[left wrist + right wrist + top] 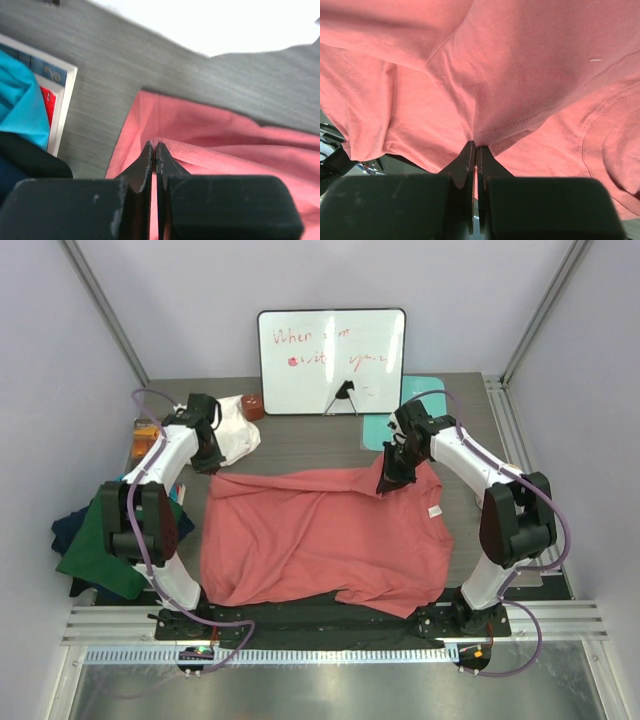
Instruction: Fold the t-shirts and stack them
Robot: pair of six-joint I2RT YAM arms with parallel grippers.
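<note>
A large salmon-pink t-shirt (pixel 320 535) lies spread across the middle of the table, with its white neck label (pixel 435 511) near the right edge. My left gripper (pixel 210 464) is shut on the shirt's far left corner; in the left wrist view a fold of pink cloth (pixel 210 145) meets the closed tips (pixel 154 146). My right gripper (pixel 390 480) is shut on the far right edge, and the stitched hem (pixel 520 125) hangs pinched at its tips (pixel 475 145). A dark green t-shirt (pixel 100 552) and a navy one (pixel 68 528) lie bunched at the table's left edge.
A whiteboard (pixel 332 360) stands at the back centre, with a pale-teal mat (pixel 428 392) to its right. A white cloth (pixel 238 428) and a small dark-red object (pixel 253 407) sit at the back left. An orange item (pixel 145 435) lies by the left wall.
</note>
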